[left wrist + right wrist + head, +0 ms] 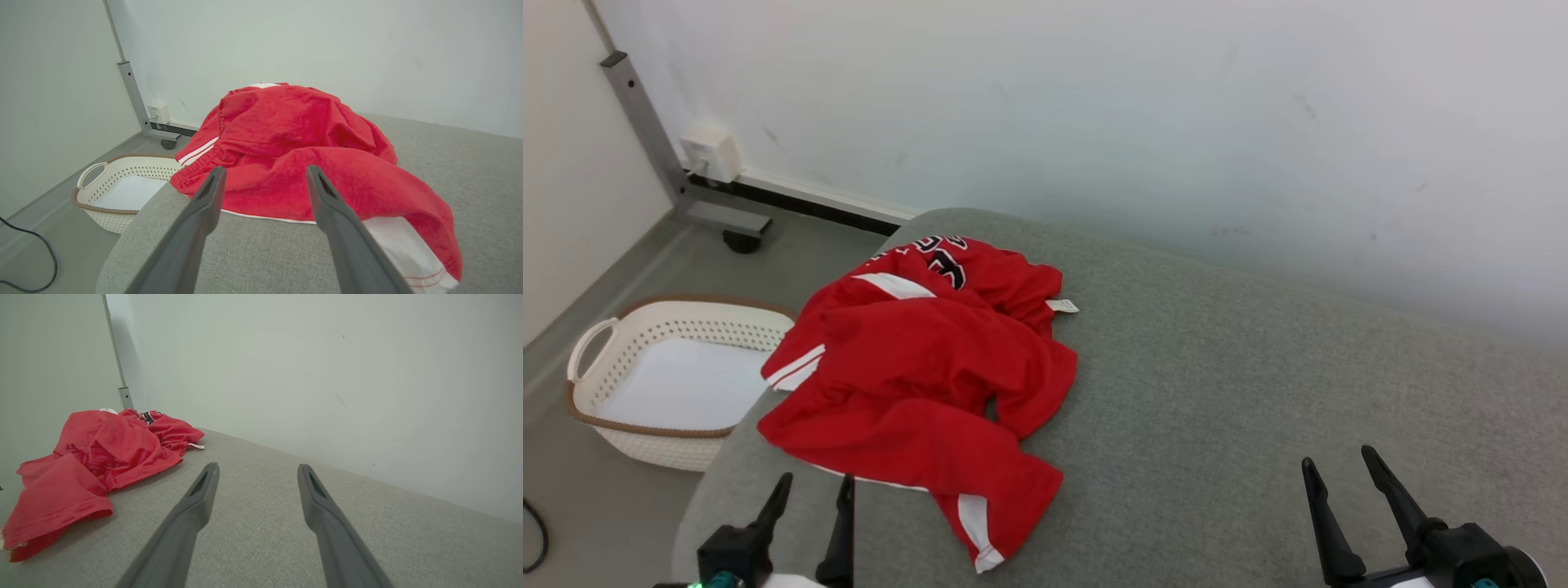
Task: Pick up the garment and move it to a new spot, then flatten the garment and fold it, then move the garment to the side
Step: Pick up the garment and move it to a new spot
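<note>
Head view is showing the red garment (pixel 923 359) lying crumpled on the left part of the grey cloth-covered counter (pixel 1217 367), with one edge hanging slightly over the left rim above the white basket (pixel 686 304) on the floor. Its long axis is running from the lettered end at the far side down to the white-striped end nearest the robot. The left hand (pixel 815 482) is hovering just beside that near end with its fingers spread apart and nothing between them; in the left wrist view the left hand (pixel 265 169) is pointing straight at the red garment (pixel 286 134), the cloth lying directly ahead. The right hand (pixel 1338 457) is also standing open and empty, well apart from the cloth, which is lying off to its left. By my judgement the left arm is sitting much nearer for the first pick-up.
</note>
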Available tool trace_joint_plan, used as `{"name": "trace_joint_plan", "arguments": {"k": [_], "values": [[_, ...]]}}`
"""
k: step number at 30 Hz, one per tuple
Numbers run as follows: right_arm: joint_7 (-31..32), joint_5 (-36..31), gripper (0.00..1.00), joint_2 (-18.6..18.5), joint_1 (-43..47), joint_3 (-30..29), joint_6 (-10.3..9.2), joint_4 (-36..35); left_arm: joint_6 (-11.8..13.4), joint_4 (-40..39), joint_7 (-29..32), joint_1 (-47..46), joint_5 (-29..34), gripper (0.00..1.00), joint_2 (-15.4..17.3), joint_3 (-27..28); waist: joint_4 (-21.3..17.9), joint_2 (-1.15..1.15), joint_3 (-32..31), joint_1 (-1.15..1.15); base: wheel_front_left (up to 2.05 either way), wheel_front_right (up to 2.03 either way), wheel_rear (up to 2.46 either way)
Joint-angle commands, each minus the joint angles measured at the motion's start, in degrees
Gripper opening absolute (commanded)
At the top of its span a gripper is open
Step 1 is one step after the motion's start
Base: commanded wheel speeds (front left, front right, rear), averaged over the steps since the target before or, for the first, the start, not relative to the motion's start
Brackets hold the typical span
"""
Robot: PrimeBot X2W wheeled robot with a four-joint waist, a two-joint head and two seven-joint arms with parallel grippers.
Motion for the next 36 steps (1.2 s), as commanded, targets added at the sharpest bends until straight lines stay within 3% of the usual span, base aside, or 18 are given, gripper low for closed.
{"name": "trace_joint_plan", "arguments": {"k": [1, 18, 25, 31, 36], "values": [[0.0, 0.3, 1.00, 0.1, -0.1, -0.1, -0.10, 0.1, 0.1, -0.2, 0.0, 0.1, -0.2, 1.00, 0.3, 0.2, 0.7, 0.00, 0.0, 0.00, 0.00, 0.00, 0.00], [0.0, 0.4, 1.00, -0.1, -0.8, 0.1, -0.10, 0.0, 0.7, -1.7, 0.0, 0.8, -1.1, 1.00, 0.8, 1.6, -1.2, 0.00, 0.2, 0.00, 0.00, 0.00, 0.00], [0.0, 0.5, 1.00, -0.2, -1.2, 0.2, -0.10, -0.5, -0.6, -2.2, 0.6, -2.7, -3.1, 1.00, 2.5, 2.8, -3.8, 0.00, 1.1, 0.00, 0.00, 0.00, 0.00], [0.0, 0.6, 1.00, -0.1, -2.1, 0.3, -0.10, -0.7, -2.2, -3.9, 6.5, -6.8, -5.1, 1.00, 5.5, 4.2, -7.9, 0.00, 2.6, 0.00, 0.00, 0.00, 0.00], [0.1, 1.4, 1.00, 0.0, -3.2, 0.2, -0.10, -0.6, -3.4, -5.0, 14.7, -10.9, -7.0, 1.00, 8.9, 5.1, -12.0, 0.00, 5.1, 0.00, 0.00, 0.00, 0.00]]}}
